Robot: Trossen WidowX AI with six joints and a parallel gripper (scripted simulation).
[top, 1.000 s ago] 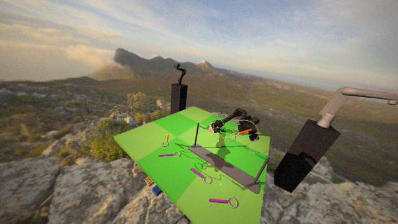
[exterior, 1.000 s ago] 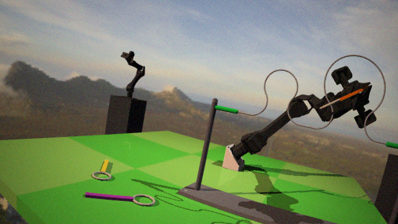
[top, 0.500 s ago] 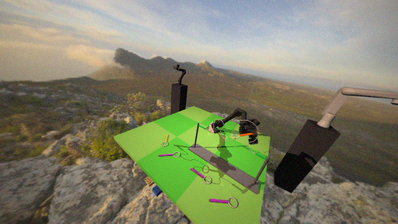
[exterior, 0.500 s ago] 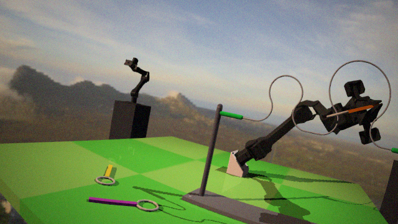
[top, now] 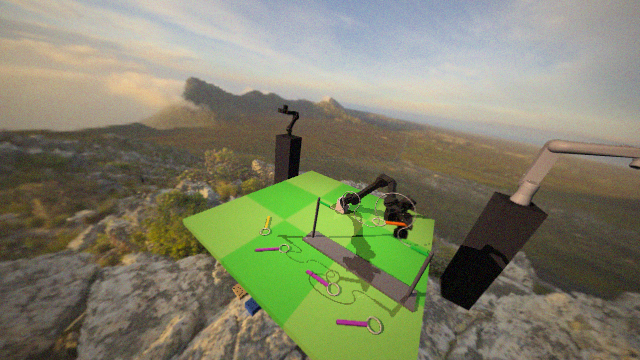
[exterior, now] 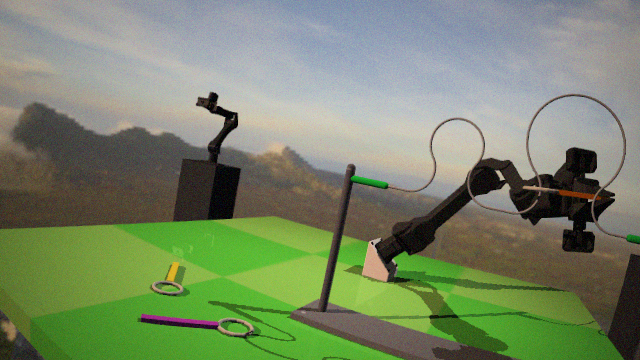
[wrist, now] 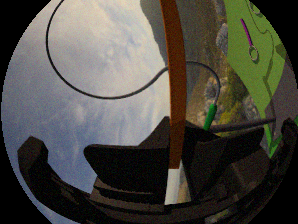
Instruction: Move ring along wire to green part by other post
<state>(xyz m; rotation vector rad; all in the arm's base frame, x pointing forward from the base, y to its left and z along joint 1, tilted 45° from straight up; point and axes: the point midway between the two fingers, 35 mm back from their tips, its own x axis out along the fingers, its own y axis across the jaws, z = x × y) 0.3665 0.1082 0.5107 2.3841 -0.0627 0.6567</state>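
The ring [top: 386, 222] [exterior: 531, 188] is in the air, edge-on in the exterior view, where the grey wire [top: 395, 193] [exterior: 575, 94] [wrist: 110, 98] crosses it at the lower left of the large loop. It looks threaded; contact cannot be told. Its orange handle [top: 395, 223] [exterior: 577, 194] [wrist: 177, 75] points away from the small loop. My gripper [top: 404, 225] [exterior: 603, 196] [wrist: 170, 120] is shut on the handle, near the large loop's right side. One green part [top: 325, 204] [exterior: 369, 182] joins the left post [top: 316, 217] [exterior: 337, 240]; the other [top: 417, 248] [exterior: 634, 239] joins the right post [top: 419, 277].
The posts stand on a grey base [top: 350, 262] [exterior: 360, 325]. Purple-handled rings [top: 352, 323] [exterior: 180, 321] [wrist: 247, 32] and a yellow-handled ring [top: 268, 222] [exterior: 173, 271] lie on the green table [top: 240, 225] [exterior: 75, 250]. A pale arm [top: 537, 172] stands on a pedestal at the right, beyond the table.
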